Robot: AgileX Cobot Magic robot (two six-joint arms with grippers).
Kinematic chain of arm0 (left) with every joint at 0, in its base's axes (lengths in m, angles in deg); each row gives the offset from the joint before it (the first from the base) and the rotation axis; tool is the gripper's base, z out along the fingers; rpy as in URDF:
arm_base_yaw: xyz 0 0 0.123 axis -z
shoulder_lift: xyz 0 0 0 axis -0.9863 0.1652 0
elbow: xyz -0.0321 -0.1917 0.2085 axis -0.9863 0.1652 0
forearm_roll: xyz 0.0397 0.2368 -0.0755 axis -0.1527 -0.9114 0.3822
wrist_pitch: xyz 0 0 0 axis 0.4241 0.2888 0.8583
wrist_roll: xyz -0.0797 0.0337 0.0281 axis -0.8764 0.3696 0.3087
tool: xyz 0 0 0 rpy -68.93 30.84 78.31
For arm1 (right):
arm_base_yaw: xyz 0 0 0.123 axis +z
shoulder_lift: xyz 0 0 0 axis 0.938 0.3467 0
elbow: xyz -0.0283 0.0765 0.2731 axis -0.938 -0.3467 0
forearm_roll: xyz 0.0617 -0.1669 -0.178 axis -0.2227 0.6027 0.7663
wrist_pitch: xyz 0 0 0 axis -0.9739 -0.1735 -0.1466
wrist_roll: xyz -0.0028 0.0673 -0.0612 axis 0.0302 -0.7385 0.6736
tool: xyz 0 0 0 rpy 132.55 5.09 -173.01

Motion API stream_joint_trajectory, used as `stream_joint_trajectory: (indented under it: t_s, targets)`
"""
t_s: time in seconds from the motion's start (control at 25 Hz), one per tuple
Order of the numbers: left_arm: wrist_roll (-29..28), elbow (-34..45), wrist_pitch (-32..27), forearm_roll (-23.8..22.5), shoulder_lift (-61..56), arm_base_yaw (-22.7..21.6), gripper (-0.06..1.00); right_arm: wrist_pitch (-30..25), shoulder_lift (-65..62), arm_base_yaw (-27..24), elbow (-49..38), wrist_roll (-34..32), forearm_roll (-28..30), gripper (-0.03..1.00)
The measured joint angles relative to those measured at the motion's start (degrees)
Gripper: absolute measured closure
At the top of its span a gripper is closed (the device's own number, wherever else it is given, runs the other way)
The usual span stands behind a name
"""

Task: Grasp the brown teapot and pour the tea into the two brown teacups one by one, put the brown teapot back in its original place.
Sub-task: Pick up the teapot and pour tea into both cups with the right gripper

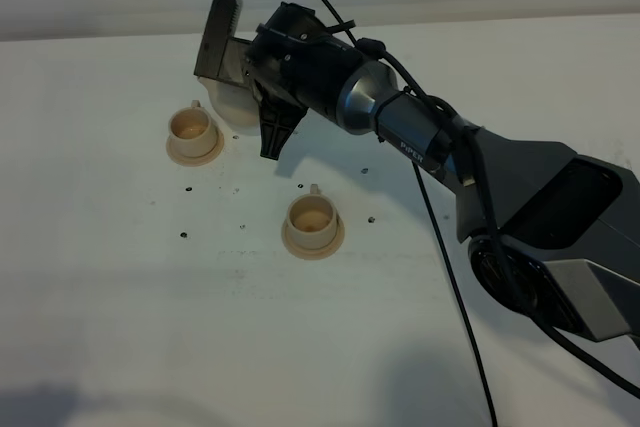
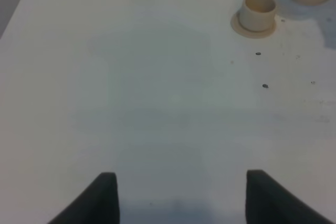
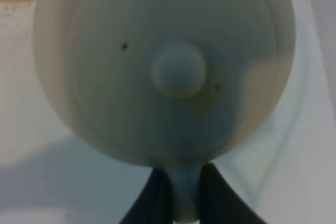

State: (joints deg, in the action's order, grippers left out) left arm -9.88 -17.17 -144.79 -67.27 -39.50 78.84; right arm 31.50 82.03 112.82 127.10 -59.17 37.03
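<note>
Though squat, smooth — round, knob-lidded teapot (image 3: 105,82)

the right arm (image 1: 540,207) has dark grey and black shells, with a shiny silver joint (image 1: 365,97) and small white lettering (image 1: 412,150). black cables (image 1: 455,287) run along it. its wrist carries a grey plate (image 1: 215,37). the right gripper (image 1: 270,147) has black pointed fingers.
</note>
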Motion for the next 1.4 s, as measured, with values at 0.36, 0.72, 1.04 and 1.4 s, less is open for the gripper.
stream_joint_trajectory:
  t_s: [0.36,0.72,1.04,1.4]
  targets:
    - [0.00,0.00,0.00,0.00,0.00,0.00,0.42,1.25,0.93,1.23,0.00,2.88,5.48,0.84]
    - [0.00,0.00,0.00,0.00,0.00,0.00,0.42,0.61,1.50,1.58,0.00,4.42,9.26,0.84]
    - [0.00,0.00,0.00,0.00,0.00,0.00,0.42,0.47,1.50,3.17,0.00,4.65,14.02,0.84]
    - [0.00,0.00,0.00,0.00,0.00,0.00,0.42,-0.87,1.50,3.74,0.00,5.67,17.23,0.84]
